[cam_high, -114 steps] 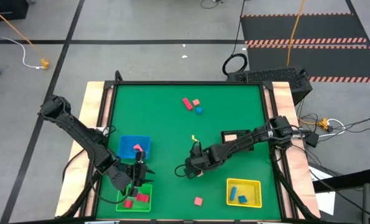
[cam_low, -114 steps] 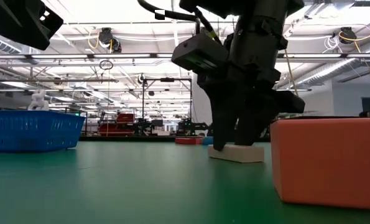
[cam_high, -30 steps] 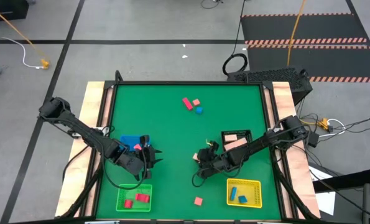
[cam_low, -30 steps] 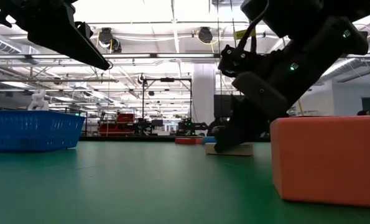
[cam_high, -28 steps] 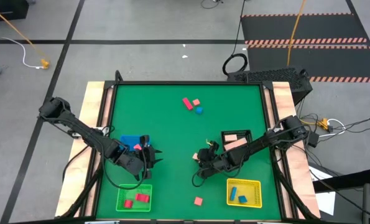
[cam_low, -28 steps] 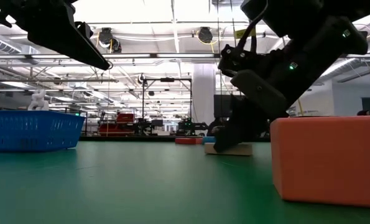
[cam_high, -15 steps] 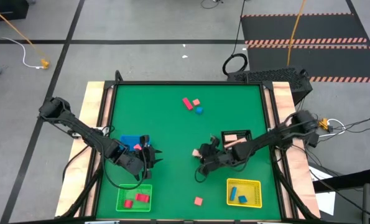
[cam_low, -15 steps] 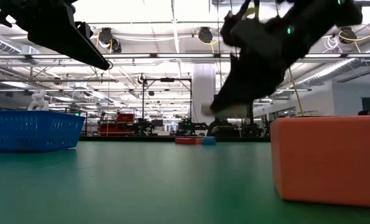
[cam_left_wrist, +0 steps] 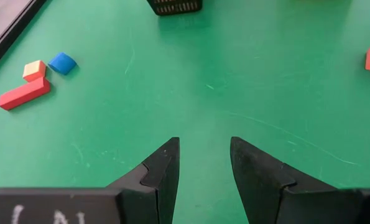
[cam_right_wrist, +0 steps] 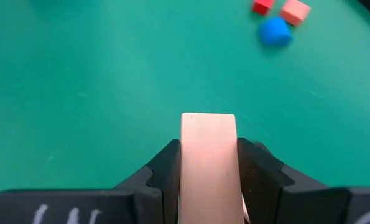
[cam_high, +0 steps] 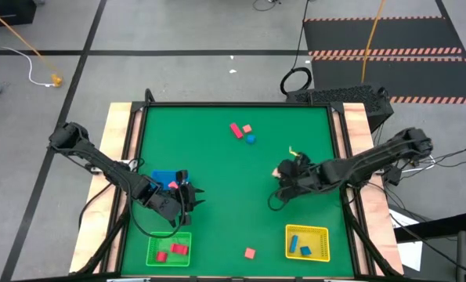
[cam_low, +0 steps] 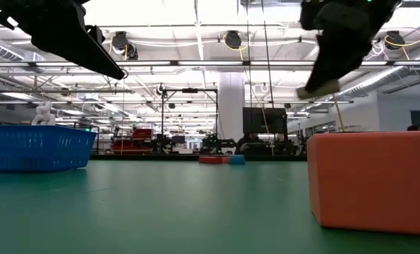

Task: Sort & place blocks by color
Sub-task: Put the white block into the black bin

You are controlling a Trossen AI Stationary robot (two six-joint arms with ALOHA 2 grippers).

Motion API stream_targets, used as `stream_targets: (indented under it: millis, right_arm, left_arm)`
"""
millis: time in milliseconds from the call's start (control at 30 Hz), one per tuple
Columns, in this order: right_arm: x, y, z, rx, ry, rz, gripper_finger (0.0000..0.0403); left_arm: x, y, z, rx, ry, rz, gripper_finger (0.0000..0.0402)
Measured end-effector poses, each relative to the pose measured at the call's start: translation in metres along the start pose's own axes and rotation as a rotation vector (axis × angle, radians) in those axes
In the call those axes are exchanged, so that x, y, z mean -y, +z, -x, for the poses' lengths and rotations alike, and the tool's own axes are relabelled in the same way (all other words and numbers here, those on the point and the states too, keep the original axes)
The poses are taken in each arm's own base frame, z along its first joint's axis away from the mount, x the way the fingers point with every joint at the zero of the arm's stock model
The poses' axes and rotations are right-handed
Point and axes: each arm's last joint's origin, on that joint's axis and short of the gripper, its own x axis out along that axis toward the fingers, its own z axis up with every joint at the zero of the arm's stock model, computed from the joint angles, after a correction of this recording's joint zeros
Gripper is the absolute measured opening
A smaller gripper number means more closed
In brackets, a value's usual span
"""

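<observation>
Above the right-centre of the table, the right gripper (cam_high: 282,174) clamps a cream bar (cam_right_wrist: 208,163) lengthwise between its fingers, lifted clear, presumably for carrying to the tray that takes cream pieces. Left gripper (cam_high: 187,198) hangs near the blue tray (cam_high: 164,178) with a narrow gap, holding nothing. Red, salmon and blue blocks (cam_high: 241,131) lie together far off on the green mat (cam_high: 217,172); open workshop behind.
</observation>
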Motion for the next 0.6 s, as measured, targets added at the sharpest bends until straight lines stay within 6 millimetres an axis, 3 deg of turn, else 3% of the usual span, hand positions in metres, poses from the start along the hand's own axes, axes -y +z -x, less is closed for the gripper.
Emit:
stream_targets:
  millis: [233,367,600]
  right_arm:
    - [0.012,-0.011,0.014,-0.101,-0.017,0.018,0.0122]
    - [0.015,-0.018,0.008,-0.133,-0.05,0.033,0.0126]
    - [0.021,-0.037,-0.005,-0.213,-0.068,-0.102,0.0139]
  left_arm:
    - [0.0,0.0,0.0,0.001,0.002,0.001,0.0145]
    - [0.0,0.0,0.0,0.001,0.002,0.004,0.0145]
    - [0.0,0.0,0.0,0.001,0.003,0.002,0.0145]
